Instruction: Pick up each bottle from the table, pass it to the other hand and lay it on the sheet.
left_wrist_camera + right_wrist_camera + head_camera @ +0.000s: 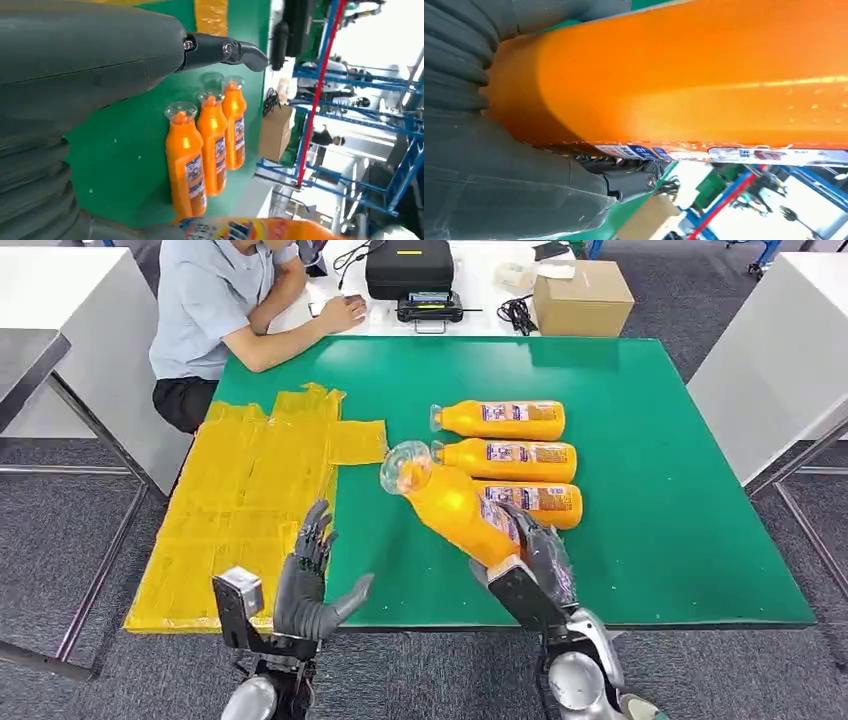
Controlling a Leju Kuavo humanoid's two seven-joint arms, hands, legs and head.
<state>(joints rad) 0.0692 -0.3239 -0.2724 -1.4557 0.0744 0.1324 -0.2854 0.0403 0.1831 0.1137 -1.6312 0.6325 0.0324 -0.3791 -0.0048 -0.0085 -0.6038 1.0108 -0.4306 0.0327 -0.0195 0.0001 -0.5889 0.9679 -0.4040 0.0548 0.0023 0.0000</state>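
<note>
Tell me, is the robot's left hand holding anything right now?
No, it is open: the left hand holds nothing, fingers spread above the table edge. The right hand grips the lifted bottle.

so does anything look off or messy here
The yellow sheet is crumpled and ragged along its far edge. Otherwise, three bottles lie in a neat row, and the right hand holds a fourth bottle without spilling.

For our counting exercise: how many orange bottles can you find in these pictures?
4. Three lie side by side on the green table: far bottle, middle bottle, near bottle. The held bottle is in the right hand. None lies on the yellow sheet.
</note>
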